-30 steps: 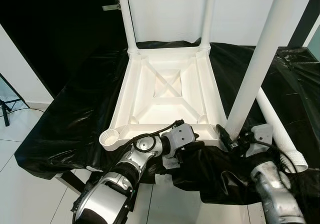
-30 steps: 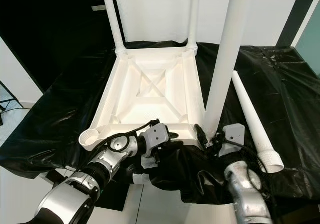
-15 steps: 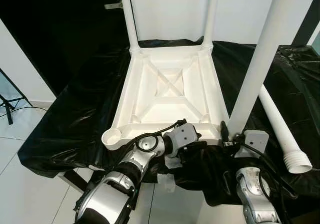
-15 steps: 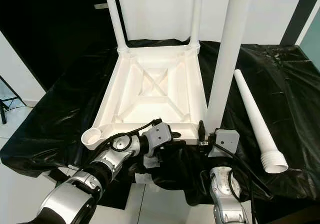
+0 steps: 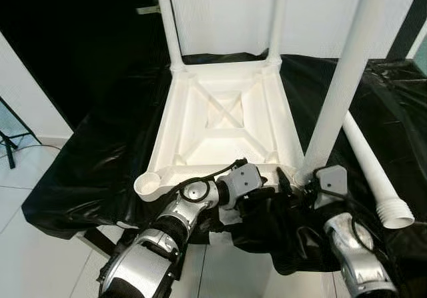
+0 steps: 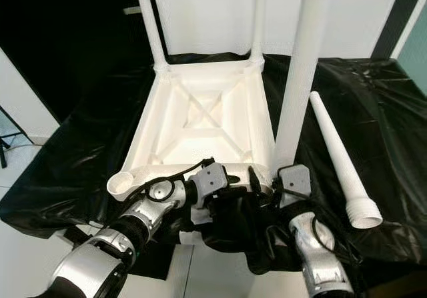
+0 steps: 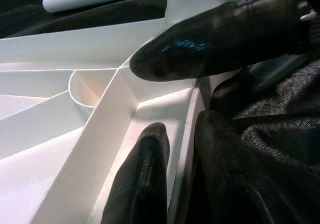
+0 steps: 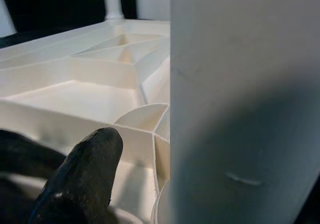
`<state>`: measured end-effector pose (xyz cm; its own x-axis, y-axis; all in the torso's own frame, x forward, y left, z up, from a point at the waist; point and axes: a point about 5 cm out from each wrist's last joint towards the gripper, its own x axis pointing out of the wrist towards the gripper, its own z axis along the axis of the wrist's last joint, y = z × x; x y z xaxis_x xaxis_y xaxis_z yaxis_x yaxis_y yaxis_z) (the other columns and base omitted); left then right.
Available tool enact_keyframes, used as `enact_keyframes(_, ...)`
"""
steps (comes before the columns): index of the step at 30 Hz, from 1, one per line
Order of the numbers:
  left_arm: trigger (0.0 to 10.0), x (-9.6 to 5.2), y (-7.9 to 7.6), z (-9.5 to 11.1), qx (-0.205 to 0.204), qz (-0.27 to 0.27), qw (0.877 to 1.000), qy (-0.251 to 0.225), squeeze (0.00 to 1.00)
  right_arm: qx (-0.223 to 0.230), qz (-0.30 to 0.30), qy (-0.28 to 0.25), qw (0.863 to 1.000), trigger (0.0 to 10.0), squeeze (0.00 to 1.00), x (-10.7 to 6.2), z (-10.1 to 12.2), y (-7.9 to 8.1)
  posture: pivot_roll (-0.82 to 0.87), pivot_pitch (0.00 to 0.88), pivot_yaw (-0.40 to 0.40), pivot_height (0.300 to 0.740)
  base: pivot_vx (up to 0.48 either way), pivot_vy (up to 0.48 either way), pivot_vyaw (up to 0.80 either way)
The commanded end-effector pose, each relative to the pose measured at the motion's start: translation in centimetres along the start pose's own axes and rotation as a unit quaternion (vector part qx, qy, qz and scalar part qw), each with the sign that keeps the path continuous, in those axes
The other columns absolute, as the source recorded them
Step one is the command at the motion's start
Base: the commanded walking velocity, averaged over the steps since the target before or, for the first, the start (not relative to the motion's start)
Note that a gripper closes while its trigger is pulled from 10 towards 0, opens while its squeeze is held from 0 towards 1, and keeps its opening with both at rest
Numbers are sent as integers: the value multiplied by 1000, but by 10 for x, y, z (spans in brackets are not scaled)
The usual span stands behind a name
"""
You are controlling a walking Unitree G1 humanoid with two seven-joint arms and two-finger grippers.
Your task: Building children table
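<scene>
Your left gripper (image 7: pixel 177 149) pinches the upturned tabletop (image 5: pixel 220 121)'s near rim between narrow fingers, while your right gripper (image 5: pixel 293 181)'s fingers stand open at the upright leg (image 5: pixel 340 91).

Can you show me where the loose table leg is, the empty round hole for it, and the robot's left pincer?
loose table leg (image 6: pixel 335 153), right eye view, middle of its white tube.
empty round hole (image 5: pixel 147 184), left eye view, rim of the corner socket.
left pincer (image 7: pixel 177 169), left wrist view, midway between its black fingertips at the tabletop's edge.
</scene>
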<state>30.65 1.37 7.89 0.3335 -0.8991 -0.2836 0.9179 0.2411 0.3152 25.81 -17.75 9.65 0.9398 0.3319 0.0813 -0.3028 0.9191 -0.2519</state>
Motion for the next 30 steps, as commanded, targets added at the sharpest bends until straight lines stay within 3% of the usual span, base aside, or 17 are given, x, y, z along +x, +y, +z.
enact_keyframes(1, 10000, -5, -20, -34, -41, -14, 996, 83, 0, -4, 58, 22, 998, 10000, 0, 2, -6, 7, -122, 0, 67, 740, 0, 0, 0)
enact_keyframes(2, 10000, -5, -20, -34, -41, -14, 996, 83, 0, -4, 58, 22, 998, 10000, 0, 2, -6, 7, -122, 0, 67, 740, 0, 0, 0)
enact_keyframes(3, 10000, -5, -20, -34, -41, -13, 996, 83, 0, -16, 90, 34, 995, 0, 0, 2, -7, 0, -121, 0, 68, 740, 0, 0, 0)
enact_keyframes(7, 10000, -6, -21, -35, -42, -14, 996, 84, 0, -1, 151, 38, 988, 0, 0, 0, -4, 2, -116, 0, 66, 740, 0, 0, 0)
enact_keyframes(15, 10000, -7, -22, -36, -44, -12, 995, 83, 0, 12, 170, 55, 984, 0, 0, -4, -10, 5, -112, 0, 60, 740, 0, 0, 0)
enact_keyframes(16, 10000, -7, -22, -36, -45, -12, 996, 82, 0, 17, 160, 55, 985, 0, 0, -3, -11, 5, -112, 0, 60, 740, 0, 0, 0)
enact_keyframes(17, 10000, -6, -22, -36, -45, -13, 996, 82, 0, 20, 111, 40, 993, 0, 0, 0, -10, 6, -112, 0, 60, 740, 0, 0, 0)
enact_keyframes(18, 10000, -6, -22, -36, -45, -13, 996, 82, 0, 20, 111, 40, 993, 0, 0, 0, -10, 6, -112, 0, 60, 740, 0, 0, 0)
enact_keyframes(19, 10000, -6, -22, -36, -45, -13, 996, 82, 0, 10, -3, 37, 999, 0, 0, 3, -10, 2, -108, 0, 59, 740, 0, 0, 0)
enact_keyframes(20, 10000, -6, -22, -36, -45, -13, 996, 82, 0, 10, -3, 37, 999, 0, 0, 3, -10, 2, -108, 0, 59, 740, 0, 0, 0)
enact_keyframes(21, 10000, -6, -23, -36, -45, -13, 995, 82, 0, 20, -89, 36, 995, 0, 0, 2, -10, 1, -108, 0, 59, 740, 0, 0, 0)
enact_keyframes(22, 10000, -7, -22, -36, -46, -12, 995, 83, 0, 21, -130, 36, 991, 0, 0, -1, -9, 8, -105, 0, 58, 740, 0, 0, 0)
enact_keyframes(25, 10000, -7, -22, -36, -46, -12, 995, 83, 0, 22, -143, 38, 989, 0, 0, -3, -9, 13, -105, 0, 58, 740, 0, 0, 0)
enact_keyframes(28, 10000, -7, -21, -36, -44, -12, 995, 84, 0, 38, -162, 41, 985, 0, 0, -4, -10, 29, -106, 0, 62, 740, 0, 0, 0)
enact_keyframes(30, 10000, -7, -21, -36, -44, -12, 995, 84, 0, 38, -162, 41, 985, 0, 0, -4, -10, 29, -106, 0, 62, 740, 0, 0, 0)
